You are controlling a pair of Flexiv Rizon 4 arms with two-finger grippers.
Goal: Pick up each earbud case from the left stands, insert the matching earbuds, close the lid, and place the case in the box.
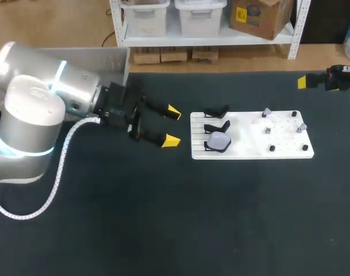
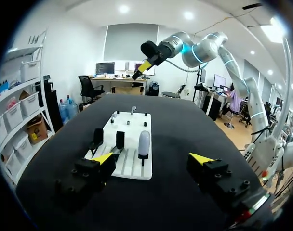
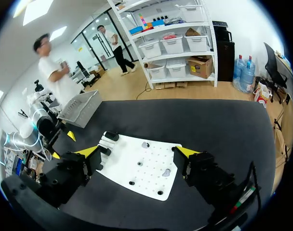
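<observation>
LINING UP THE FIRST PICK: The robot's left hand (image 1: 172,126) hovers with its fingers spread wide and nothing between them, just short of the white rectangular board (image 1: 250,150) that lies on the black surface (image 1: 163,218). The only white, rounded earbud case (image 1: 219,141) in sight sits on the one of three black stands (image 1: 216,118) nearest the robot, at the board's left end; the other two look bare. What appear to be small grey earbuds (image 1: 266,112) perch on dark pegs (image 1: 271,148) across the board's right half. The right hand (image 1: 330,77) hangs well apart over the far right edge, its fingers likewise spread and holding nothing. A grey open box (image 1: 114,60) waits at the far left corner.

In the left wrist view the case stands upright ahead of the hand, roughly in line with the gap between its fingers. The pick likely calls for a level approach so that the fingers straddle the case without clipping the bare stand beside it. They should close on the shell's two flanks and then lift clear of the stand rather than drag sideways, which could shift the light board. The smooth, rounded shell may slip if it is pinched near its ends.
</observation>
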